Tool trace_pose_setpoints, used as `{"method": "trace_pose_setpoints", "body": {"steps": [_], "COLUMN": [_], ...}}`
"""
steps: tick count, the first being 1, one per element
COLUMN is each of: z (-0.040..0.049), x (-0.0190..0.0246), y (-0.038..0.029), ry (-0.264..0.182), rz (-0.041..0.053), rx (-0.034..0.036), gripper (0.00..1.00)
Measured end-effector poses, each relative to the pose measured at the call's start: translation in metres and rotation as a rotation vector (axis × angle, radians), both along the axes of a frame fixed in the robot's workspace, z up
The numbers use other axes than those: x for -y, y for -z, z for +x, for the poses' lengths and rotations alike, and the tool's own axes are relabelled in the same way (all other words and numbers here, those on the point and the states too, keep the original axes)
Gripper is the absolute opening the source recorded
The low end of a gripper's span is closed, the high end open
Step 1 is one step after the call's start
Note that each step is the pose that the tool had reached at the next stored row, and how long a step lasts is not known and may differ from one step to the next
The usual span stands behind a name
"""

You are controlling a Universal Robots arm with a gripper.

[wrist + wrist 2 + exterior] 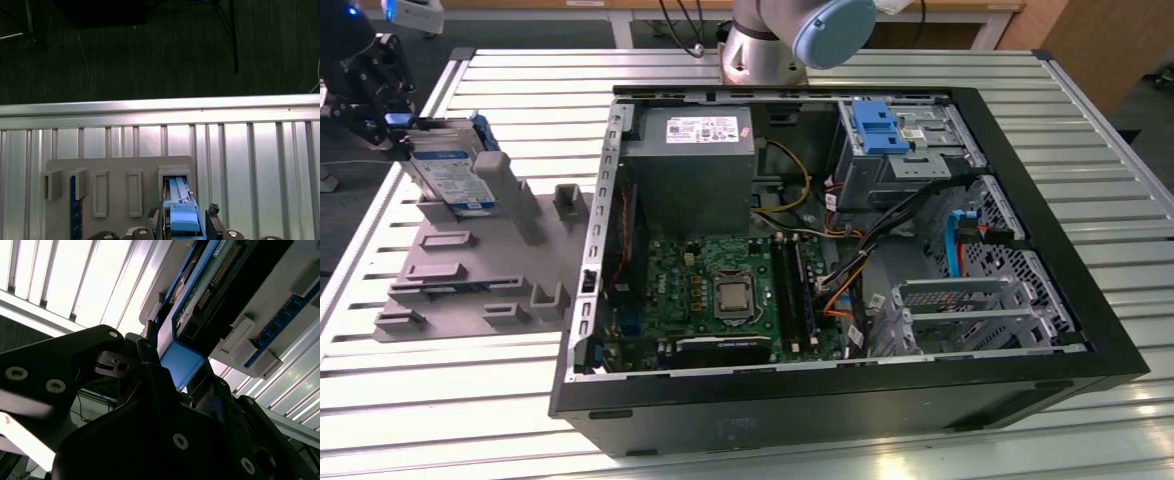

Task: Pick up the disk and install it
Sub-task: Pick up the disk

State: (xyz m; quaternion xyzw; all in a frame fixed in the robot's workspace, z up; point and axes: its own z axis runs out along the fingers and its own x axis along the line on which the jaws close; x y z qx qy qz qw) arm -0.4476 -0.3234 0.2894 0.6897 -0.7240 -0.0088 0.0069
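The gripper (182, 216) stood open and gripped nothing, astride the upper edge of the disk (179, 200), with a thin gap showing on each side. The disk stood on edge in a slot of the grey stand (117, 170), well apart from the computer case (1107, 350).

Slatted metal table (454, 400), grey fixture (467, 270), open computer case (827, 400)
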Motion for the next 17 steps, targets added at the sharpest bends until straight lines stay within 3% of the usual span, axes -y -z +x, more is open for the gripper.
{"method": "trace_pose_setpoints", "body": {"steps": [11, 13, 14, 17], "z": [0.0006, 0.0006, 0.0006, 0.0006], "x": [0.0001, 0.0001, 0.0001, 0.0001], "y": [0.0002, 0.0002, 0.0002, 0.0002], "ry": [0.001, 0.002, 0.002, 0.001], "rz": [-0.0001, -0.0001, -0.0001, -0.0002], "rx": [-0.0003, -0.0004, -0.0003, -0.0004], "gripper": [0.48, 0.47, 0.4, 0.4]}}
